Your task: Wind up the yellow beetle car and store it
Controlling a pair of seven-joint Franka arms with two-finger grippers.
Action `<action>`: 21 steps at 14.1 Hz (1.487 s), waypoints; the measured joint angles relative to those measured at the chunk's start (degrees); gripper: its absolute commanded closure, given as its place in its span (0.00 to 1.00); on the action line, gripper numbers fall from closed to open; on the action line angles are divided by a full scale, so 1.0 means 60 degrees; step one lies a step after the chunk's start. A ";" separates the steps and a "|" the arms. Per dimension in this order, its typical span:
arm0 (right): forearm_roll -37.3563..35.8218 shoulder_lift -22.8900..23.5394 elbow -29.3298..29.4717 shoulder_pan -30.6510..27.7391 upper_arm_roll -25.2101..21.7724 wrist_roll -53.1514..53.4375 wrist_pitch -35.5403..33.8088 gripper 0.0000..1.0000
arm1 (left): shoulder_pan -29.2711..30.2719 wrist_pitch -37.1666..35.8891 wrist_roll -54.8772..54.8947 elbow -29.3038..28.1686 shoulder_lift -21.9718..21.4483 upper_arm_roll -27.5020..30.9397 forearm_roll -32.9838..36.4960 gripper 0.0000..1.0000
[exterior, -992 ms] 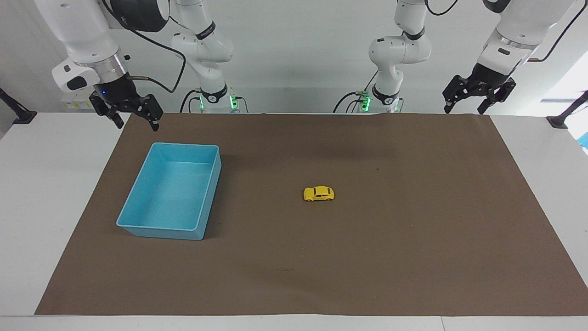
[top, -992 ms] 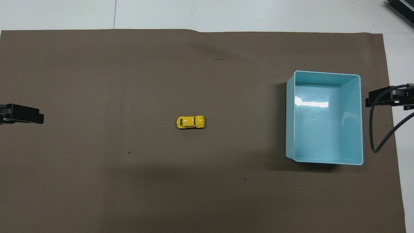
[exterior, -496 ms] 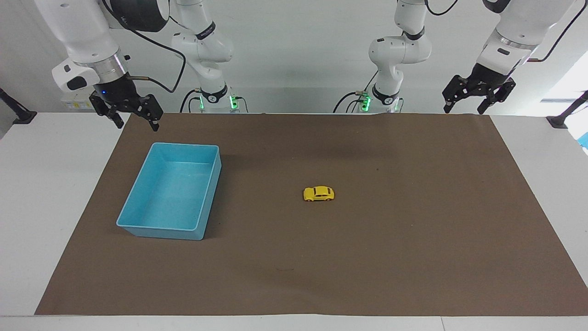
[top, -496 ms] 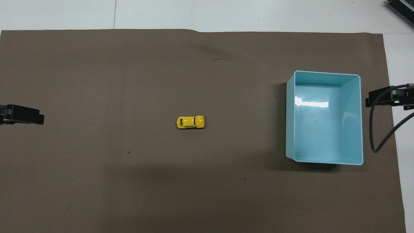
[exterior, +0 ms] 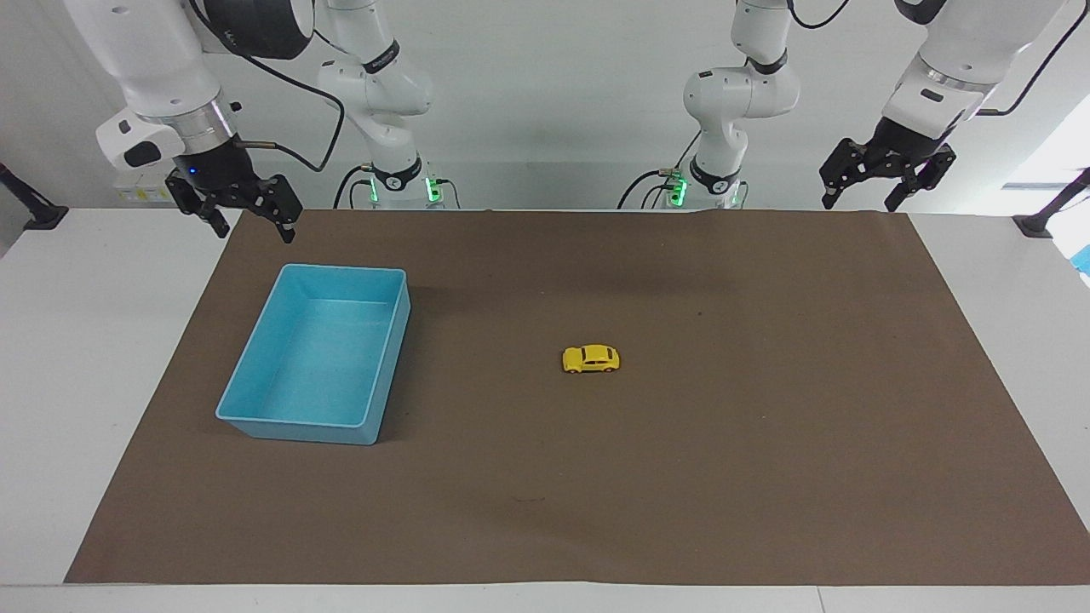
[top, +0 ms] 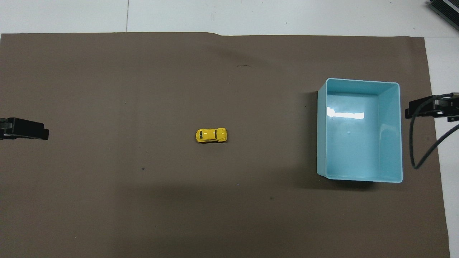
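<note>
While both my arms wait raised at the robots' end of the table, my left gripper (exterior: pixel 860 204) hangs with its fingers spread wide and empty over the brown mat's (exterior: pixel 766 477) left side. My right gripper (exterior: pixel 253 230) hangs likewise wide and empty, over the mat's right side by the light blue bin (exterior: pixel 385 368). Resting on its wheels mid-mat, the yellow beetle car (exterior: pixel 591 359) sits well apart from the bin, toward my left arm's end, and untouched.
</note>
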 measured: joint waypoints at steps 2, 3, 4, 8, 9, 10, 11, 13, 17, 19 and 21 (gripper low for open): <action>0.0000 0.0000 0.0000 0.0000 0.0000 0.0000 0.0000 0.00 | 0.0000 0.0000 -0.0435 0.0000 0.0000 -0.0004 0.0000 0.00; 0.0000 0.0000 0.0000 0.0000 0.0000 0.0000 0.0000 0.00 | -0.0001 0.0000 -0.0753 0.0000 0.0000 -0.0014 -0.0005 0.00; 0.0000 0.0000 0.0000 0.0000 0.0000 0.0000 0.0000 0.00 | -0.0004 0.0000 -0.1078 0.0000 -0.0001 -0.0028 -0.0006 0.00; 0.0000 0.0000 -0.0007 0.0000 0.0000 0.0000 -0.0034 0.00 | -0.0008 -0.0004 -0.2318 0.0000 -0.0001 -0.0060 -0.0010 0.00; 0.0000 0.0000 -0.0009 0.0000 0.0000 0.0000 -0.0037 0.00 | -0.0009 -0.0013 -0.2693 0.0000 -0.0001 -0.0063 -0.0011 0.00; 0.0000 -0.0001 -0.0009 0.0000 0.0000 0.0000 -0.0038 0.00 | -0.0009 -0.0021 -0.3206 0.0000 -0.0001 -0.0067 -0.0012 0.00; 0.0000 -0.0001 -0.0011 0.0000 0.0000 0.0000 -0.0038 0.00 | -0.0010 -0.0026 -0.3822 0.0000 -0.0001 -0.0074 -0.0012 0.00; 0.0000 -0.0001 -0.0012 0.0000 0.0000 0.0000 -0.0039 0.00 | -0.0011 -0.0036 -0.4832 -0.0010 -0.0004 -0.0087 -0.0013 0.00; 0.0000 -0.0001 -0.0015 0.0000 0.0000 0.0000 -0.0039 0.00 | -0.0014 -0.0057 -0.6024 -0.0268 -0.0083 -0.0118 -0.0017 0.00; 0.0000 -0.0001 -0.0016 0.0000 0.0000 0.0000 -0.0039 0.00 | -0.0016 -0.0030 -0.6587 -0.0409 -0.0114 -0.0156 -0.0018 0.00; 0.0000 -0.0002 -0.0016 0.0000 0.0000 0.0000 -0.0039 0.00 | -0.0016 0.0064 -0.6751 -0.0439 -0.0118 -0.0160 -0.0019 0.00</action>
